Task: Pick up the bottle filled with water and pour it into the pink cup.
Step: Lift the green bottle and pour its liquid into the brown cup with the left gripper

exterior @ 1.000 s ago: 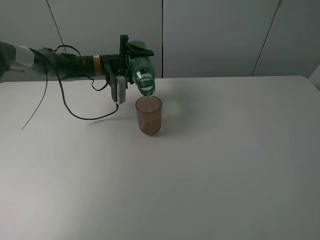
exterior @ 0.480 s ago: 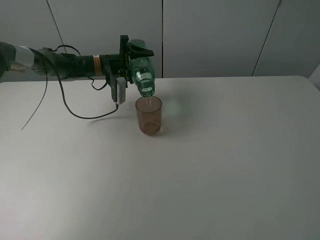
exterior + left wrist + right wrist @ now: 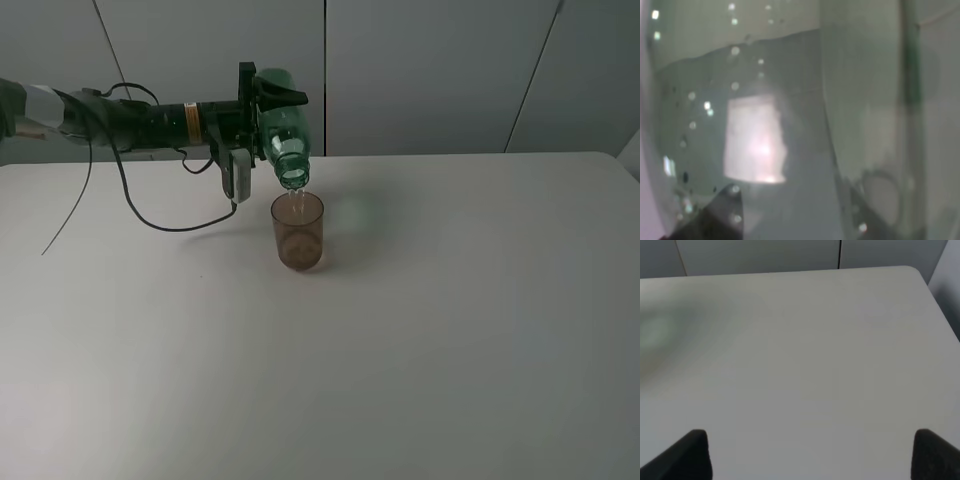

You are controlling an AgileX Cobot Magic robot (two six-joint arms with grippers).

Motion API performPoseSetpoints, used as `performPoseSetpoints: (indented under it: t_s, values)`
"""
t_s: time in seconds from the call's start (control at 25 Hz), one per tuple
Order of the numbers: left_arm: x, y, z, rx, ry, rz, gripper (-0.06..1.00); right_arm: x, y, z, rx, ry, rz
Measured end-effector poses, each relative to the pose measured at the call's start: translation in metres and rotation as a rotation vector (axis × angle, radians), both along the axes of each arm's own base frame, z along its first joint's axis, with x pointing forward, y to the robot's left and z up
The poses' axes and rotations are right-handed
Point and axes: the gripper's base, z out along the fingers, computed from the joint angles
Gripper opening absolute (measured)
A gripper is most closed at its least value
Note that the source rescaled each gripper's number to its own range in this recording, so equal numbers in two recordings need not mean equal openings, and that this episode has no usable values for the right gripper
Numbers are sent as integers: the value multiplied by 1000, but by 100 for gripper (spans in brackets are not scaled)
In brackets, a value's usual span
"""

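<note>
My left gripper [image 3: 262,112] is shut on the green bottle [image 3: 283,135] and holds it tilted, neck down. The bottle's mouth is just above the rim of the pink cup [image 3: 298,235], and a thin stream of water falls into the cup. The cup stands upright on the white table [image 3: 420,330] with some water in it. In the left wrist view the bottle's wet, transparent body [image 3: 790,125] fills the frame, and the dark fingertips show through it at the bottom. My right gripper [image 3: 812,460] is open and empty above bare table. Only its two dark fingertips [image 3: 692,455] show.
A black cable [image 3: 150,220] loops from the left arm down onto the table left of the cup. The table's far edge meets a grey wall, and its right corner [image 3: 912,270] shows in the right wrist view. A faint green light patch lies right of the cup.
My left arm and the bottle have lifted slightly, and the bottle is tipped a bit steeper over the cup. The cup has not moved.
</note>
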Motion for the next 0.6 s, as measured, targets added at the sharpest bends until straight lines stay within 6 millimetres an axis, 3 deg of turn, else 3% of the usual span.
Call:
performPoseSetpoints:
  t_s: [0.6]
  values:
    - [3, -3, 9, 9, -75, 2, 0, 0, 0, 0, 0, 0, 0]
